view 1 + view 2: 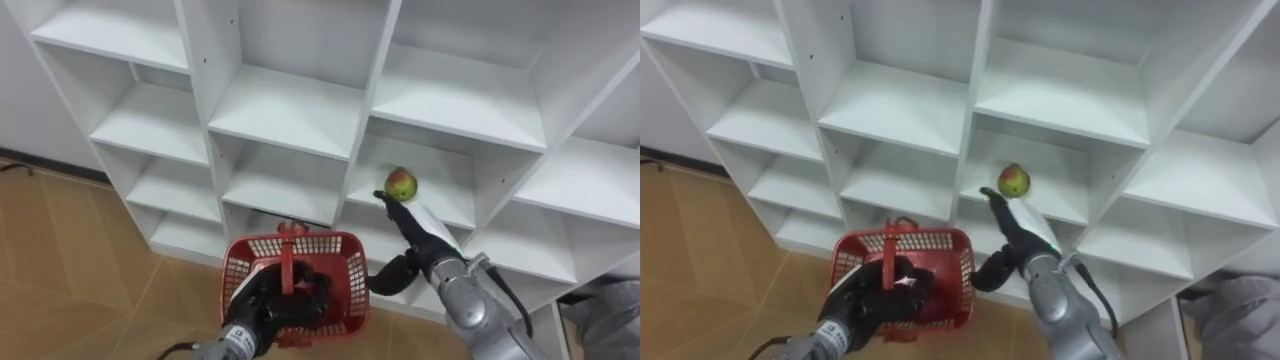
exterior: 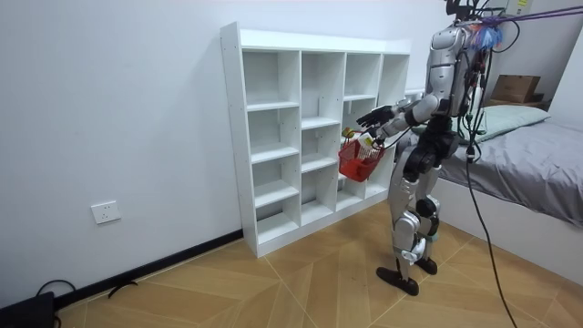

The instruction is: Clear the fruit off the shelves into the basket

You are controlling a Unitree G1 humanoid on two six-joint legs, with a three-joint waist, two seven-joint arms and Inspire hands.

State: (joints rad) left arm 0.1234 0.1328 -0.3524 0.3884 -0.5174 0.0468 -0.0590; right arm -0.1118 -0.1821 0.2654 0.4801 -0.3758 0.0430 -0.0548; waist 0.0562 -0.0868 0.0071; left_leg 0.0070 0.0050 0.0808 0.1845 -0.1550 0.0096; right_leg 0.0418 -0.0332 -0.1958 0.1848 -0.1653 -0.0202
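Observation:
A green and red fruit point(image 1: 401, 184) lies on a shelf of the white closet point(image 1: 300, 110), in a compartment right of centre. My right hand point(image 1: 412, 228) stretches up toward it, open, with straight fingers whose tips reach the fruit's lower left edge. Whether they touch it I cannot tell. My left hand point(image 1: 285, 300) is shut on the upright handle of a red mesh basket point(image 1: 345, 272). It holds the basket in front of the lower shelves, below and left of the fruit. In the room view I stand upright facing the closet point(image 2: 310, 137), basket point(image 2: 360, 162) held out.
The closet's other compartments are bare white boards. A wooden floor point(image 1: 60, 260) lies at lower left. A grey bed point(image 2: 528, 173) stands behind me at the room view's right, with a cardboard box point(image 2: 515, 87) beyond it.

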